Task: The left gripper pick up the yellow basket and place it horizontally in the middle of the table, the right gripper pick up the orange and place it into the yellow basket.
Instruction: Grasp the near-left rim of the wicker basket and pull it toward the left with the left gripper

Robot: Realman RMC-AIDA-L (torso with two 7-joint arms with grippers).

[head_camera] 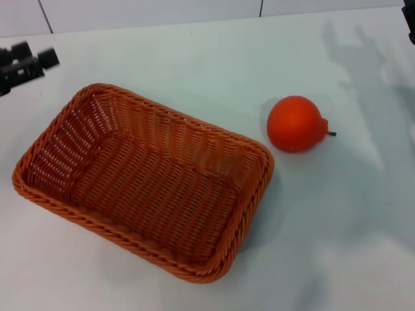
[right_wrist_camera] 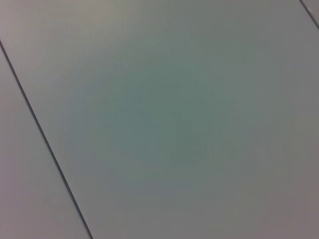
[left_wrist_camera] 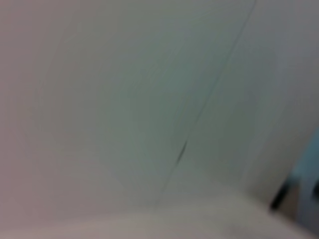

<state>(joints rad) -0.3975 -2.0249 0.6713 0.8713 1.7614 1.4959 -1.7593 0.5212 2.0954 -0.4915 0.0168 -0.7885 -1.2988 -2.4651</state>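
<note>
The basket [head_camera: 146,178], orange-brown wicker, lies empty and slanted on the white table [head_camera: 337,246], left of centre. The orange [head_camera: 297,124] rests on the table to the basket's right, apart from it, its stem pointing right. The left gripper [head_camera: 26,63] is at the far left edge, above and behind the basket's far left corner, clear of it. Only a dark sliver of the right arm [head_camera: 410,19] shows at the top right corner; the right gripper is out of view. Both wrist views show pale flat surface with a thin dark seam; the left one also shows a blurred blue and dark thing at its lower right edge.
A wall with vertical seams [head_camera: 261,8] runs along the table's back edge. The arm's shadow [head_camera: 363,58] falls on the table behind the orange.
</note>
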